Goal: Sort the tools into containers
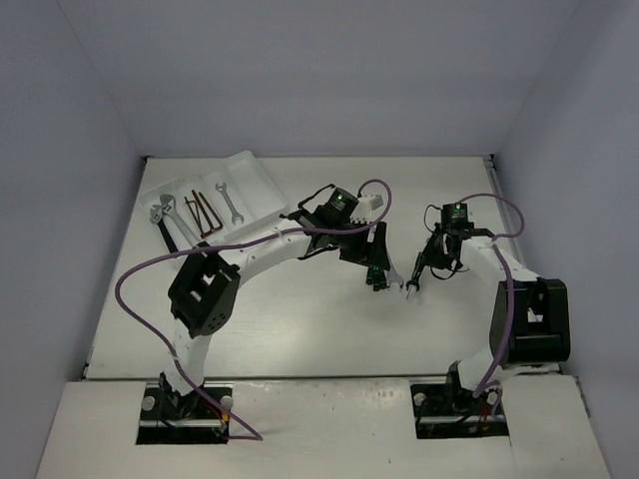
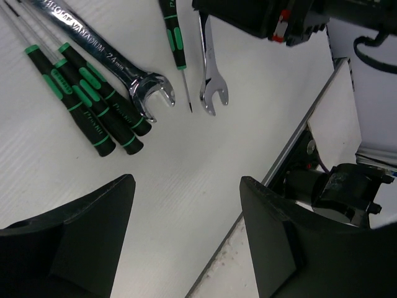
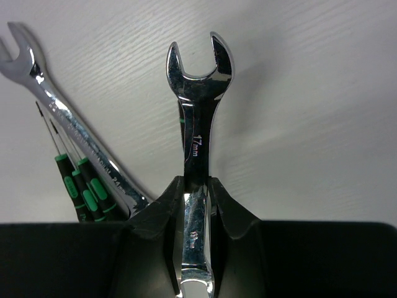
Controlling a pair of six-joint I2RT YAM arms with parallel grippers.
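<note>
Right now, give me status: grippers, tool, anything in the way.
Right gripper shut on silver wrench. Left gripper open, empty. Screwdrivers and larger wrench lie close beside the held one.

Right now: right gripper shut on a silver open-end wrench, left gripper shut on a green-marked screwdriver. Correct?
Not quite. The left gripper is open and holds nothing. The green-marked screwdrivers lie on the table beyond its fingers, as the left wrist view shows. The right gripper is indeed shut on the silver open-end wrench.
</note>
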